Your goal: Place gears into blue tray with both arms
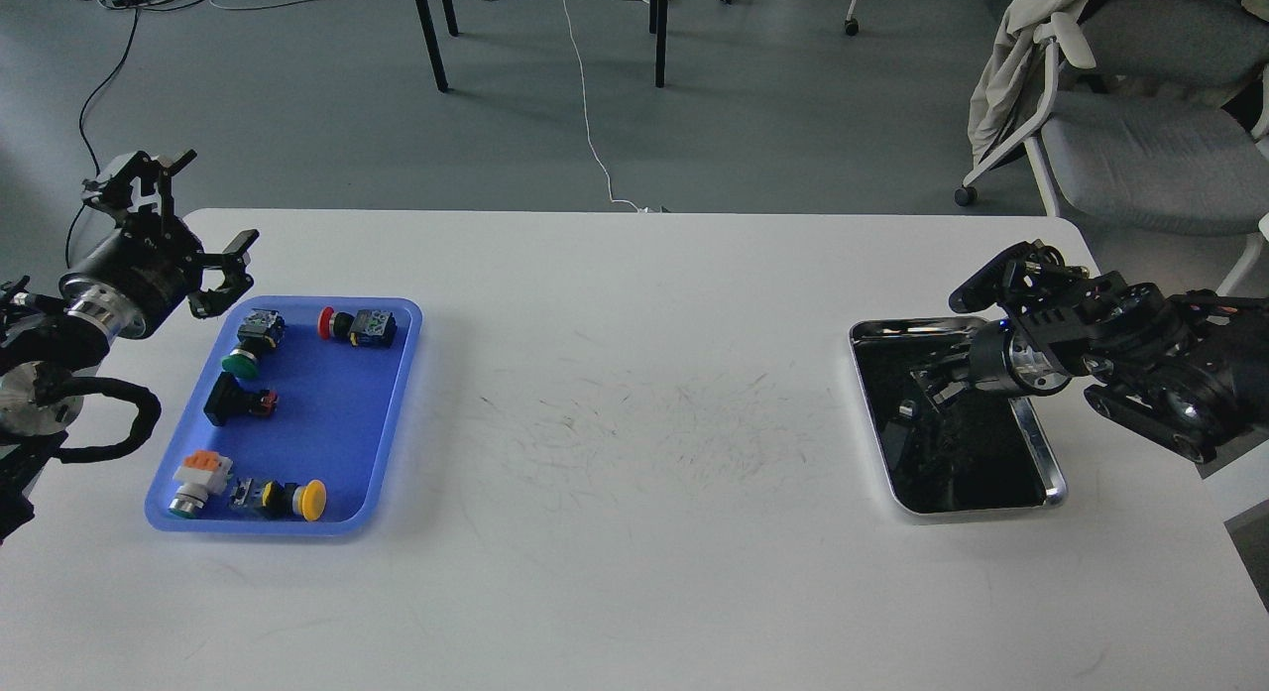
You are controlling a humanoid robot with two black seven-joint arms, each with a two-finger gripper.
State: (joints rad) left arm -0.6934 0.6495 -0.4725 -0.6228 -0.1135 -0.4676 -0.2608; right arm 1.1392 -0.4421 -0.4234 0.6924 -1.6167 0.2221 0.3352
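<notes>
Right black two-finger gripper [932, 384] reaches down-left into shiny steel tray with dark inside [1053, 473]; finger state not discernible. Gears not distinguishable against dark interior; presumably there, directly under right claw. Left black gripper [203, 230] spread wide, empty, beside far-left corner of rectangular blue plastic tray [402, 413]. Right arm nearer pickup; blue tray well apart, leftward.

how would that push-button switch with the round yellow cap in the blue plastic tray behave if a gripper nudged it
The push-button switch with the round yellow cap lies on its side, so the round cap would probably let it roll or pivot rather than slide straight. It looks like rigid plastic, likely light and stiff. The blue plastic tray has a low rim right beside it, which should stop it.
</notes>
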